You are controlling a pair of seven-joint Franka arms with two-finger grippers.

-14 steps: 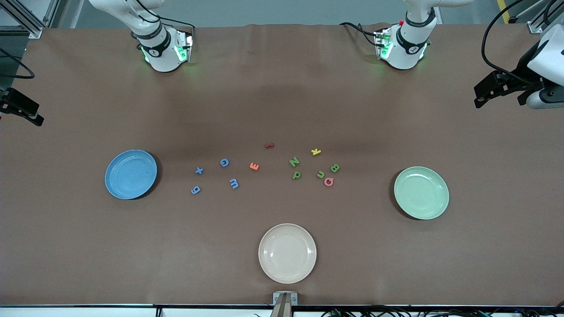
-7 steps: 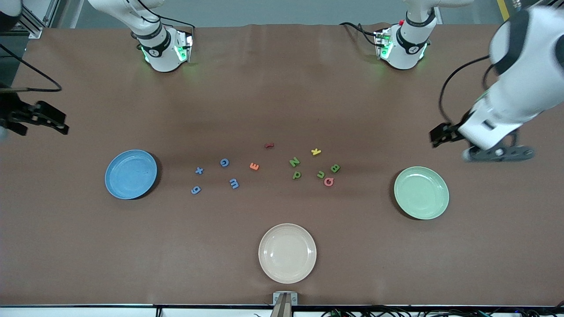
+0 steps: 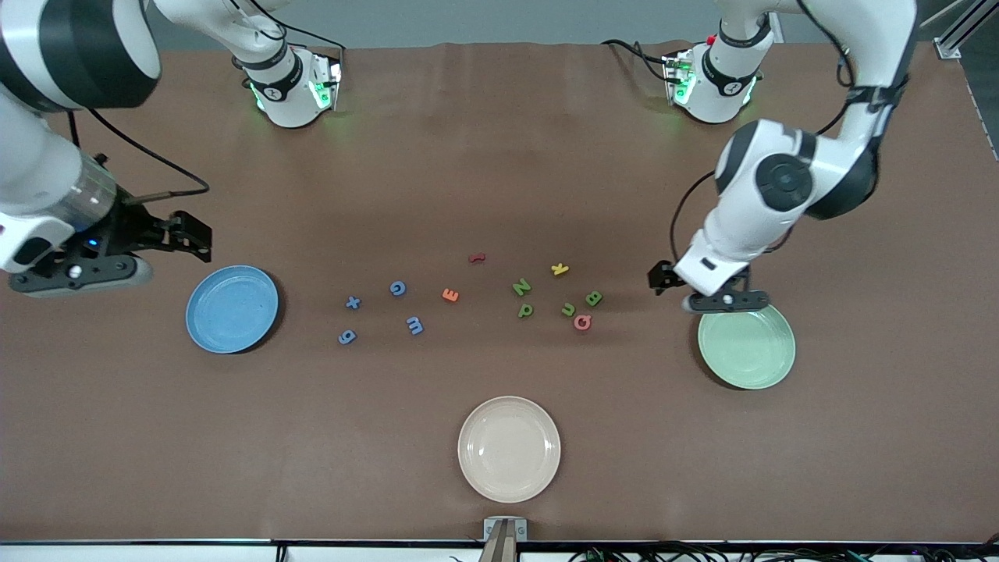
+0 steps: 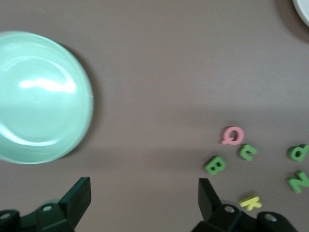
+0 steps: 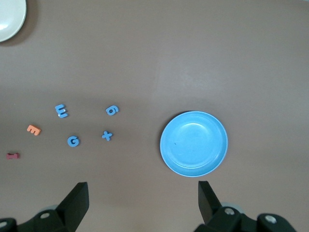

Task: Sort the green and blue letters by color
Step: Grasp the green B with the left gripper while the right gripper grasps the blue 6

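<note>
Four blue letters [image 3: 397, 289], four green letters [image 3: 521, 287], three plates [image 3: 509, 449]; both grippers' fingers spread, empty

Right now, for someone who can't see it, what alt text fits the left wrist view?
The open left gripper hovers over bare brown table, holding nothing. A pale green plate sits empty; apart from it lie small foam letters: pink Q, green B, u, p, N and a yellow K.

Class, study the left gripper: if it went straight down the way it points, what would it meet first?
Probably bare table, between the green plate and the green B. The left gripper, fingers open, points at neither, though depth is unclear.
</note>
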